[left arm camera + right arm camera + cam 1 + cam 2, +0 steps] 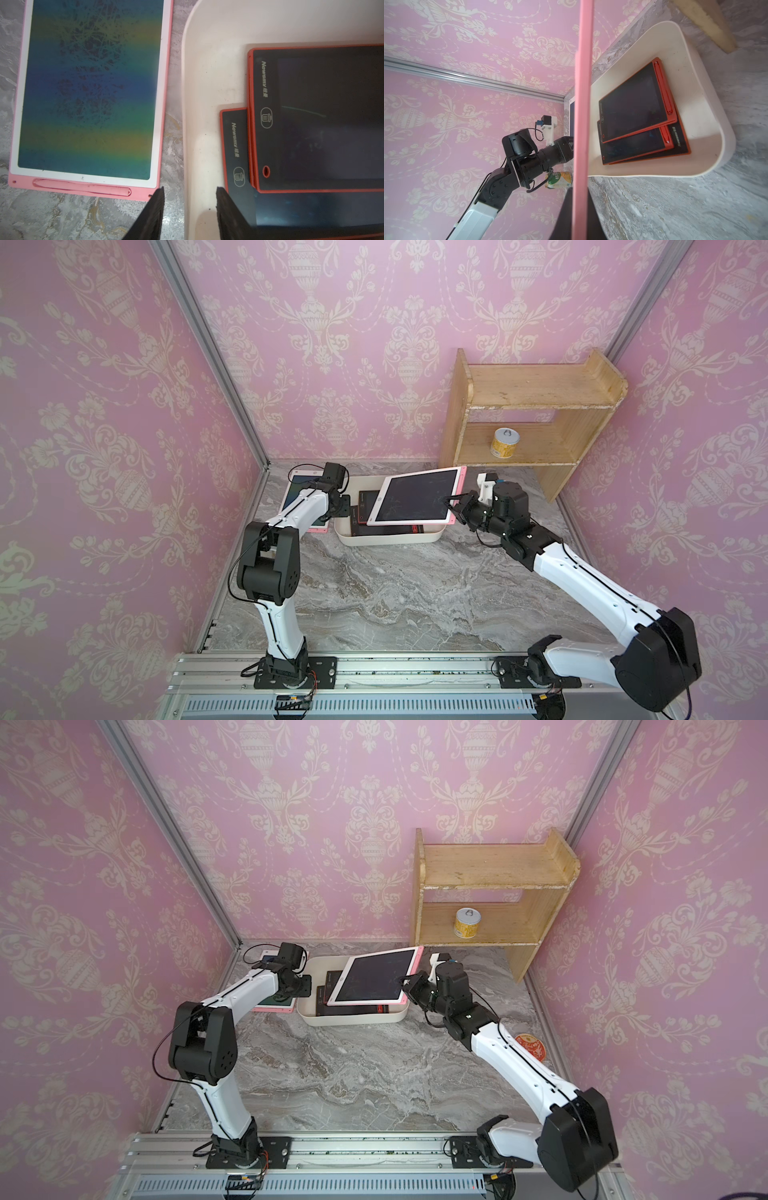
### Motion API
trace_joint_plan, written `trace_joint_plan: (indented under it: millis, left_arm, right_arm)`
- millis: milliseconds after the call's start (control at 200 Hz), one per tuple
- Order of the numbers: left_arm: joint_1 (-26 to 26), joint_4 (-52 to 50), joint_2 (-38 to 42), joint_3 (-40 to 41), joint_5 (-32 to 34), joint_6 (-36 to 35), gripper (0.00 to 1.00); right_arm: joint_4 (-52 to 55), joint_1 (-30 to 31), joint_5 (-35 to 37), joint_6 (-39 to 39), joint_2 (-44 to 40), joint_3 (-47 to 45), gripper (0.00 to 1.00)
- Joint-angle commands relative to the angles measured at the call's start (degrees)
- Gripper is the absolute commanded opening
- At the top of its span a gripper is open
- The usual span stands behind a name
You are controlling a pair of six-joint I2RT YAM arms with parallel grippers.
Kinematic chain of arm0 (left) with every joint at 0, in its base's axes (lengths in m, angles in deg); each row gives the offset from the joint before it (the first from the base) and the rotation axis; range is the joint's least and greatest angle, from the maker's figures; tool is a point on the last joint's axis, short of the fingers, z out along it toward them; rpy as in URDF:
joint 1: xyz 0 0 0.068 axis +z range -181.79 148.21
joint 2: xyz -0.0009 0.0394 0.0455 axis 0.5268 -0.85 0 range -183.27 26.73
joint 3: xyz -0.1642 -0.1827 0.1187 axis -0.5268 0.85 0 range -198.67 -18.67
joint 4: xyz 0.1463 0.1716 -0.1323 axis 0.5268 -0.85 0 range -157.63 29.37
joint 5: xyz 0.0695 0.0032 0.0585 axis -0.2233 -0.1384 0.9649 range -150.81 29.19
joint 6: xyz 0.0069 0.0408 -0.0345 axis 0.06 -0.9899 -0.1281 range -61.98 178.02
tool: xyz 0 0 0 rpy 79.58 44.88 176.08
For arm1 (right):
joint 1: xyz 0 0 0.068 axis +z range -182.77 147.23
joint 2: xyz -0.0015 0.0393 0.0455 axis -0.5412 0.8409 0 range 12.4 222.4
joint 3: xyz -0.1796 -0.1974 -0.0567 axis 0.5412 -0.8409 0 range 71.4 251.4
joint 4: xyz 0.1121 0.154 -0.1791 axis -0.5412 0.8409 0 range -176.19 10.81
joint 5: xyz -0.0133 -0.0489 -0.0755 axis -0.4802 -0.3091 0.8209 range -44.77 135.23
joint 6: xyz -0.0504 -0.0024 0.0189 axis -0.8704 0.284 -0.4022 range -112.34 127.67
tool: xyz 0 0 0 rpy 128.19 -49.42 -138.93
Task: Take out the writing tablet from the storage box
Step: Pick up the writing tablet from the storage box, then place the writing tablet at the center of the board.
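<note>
Right wrist: writing tablet (582, 104) tight between right jaws, above storage box (699, 108); left jaws apart.

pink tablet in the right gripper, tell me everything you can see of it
The pink tablet is a thin flat slab: dark screen with faint scratch marks, white bezel, pink edge, a small round button at one short end. It hangs tilted in the air over the box, screen up. The right gripper is shut on the pink strip at its other short end; nothing else seems to touch it. The right wrist view shows it edge-on as a narrow pink band.
</note>
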Motion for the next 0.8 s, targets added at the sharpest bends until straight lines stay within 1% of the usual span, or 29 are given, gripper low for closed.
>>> trace_joint_plan:
  millis: [0, 225, 380, 475, 610, 796]
  left_arm:
    - [0.5, 0.3, 2.4, 0.1, -1.3, 1.7, 0.46]
    - [0.5, 0.4, 2.6, -0.1, -1.6, 1.8, 0.48]
    - [0.6, 0.4, 2.5, 0.0, -1.7, 2.0, 0.49]
    - [0.6, 0.5, 2.6, 0.1, -1.6, 2.1, 0.50]
    - [0.6, 0.5, 2.7, 0.2, -1.6, 2.0, 0.51]
    - [0.7, 0.5, 2.4, 0.3, -1.7, 2.0, 0.52]
  right_arm:
    - [1.5, -1.7, 3.0, 3.8, -7.9, -4.0, 0.00]
    - [10.5, -5.2, 4.4, 7.1, -22.6, -9.7, 0.00]
    - [22.8, -8.4, 4.8, 6.4, -30.2, -9.1, 0.00]
    - [28.0, -10.2, 5.1, 6.4, -33.5, -9.2, 0.00]
    - [30.5, -12.4, 5.9, 8.2, -38.0, -11.2, 0.00]
    - [32.3, -14.4, 10.1, 10.4, -42.4, -13.4, 0.00]
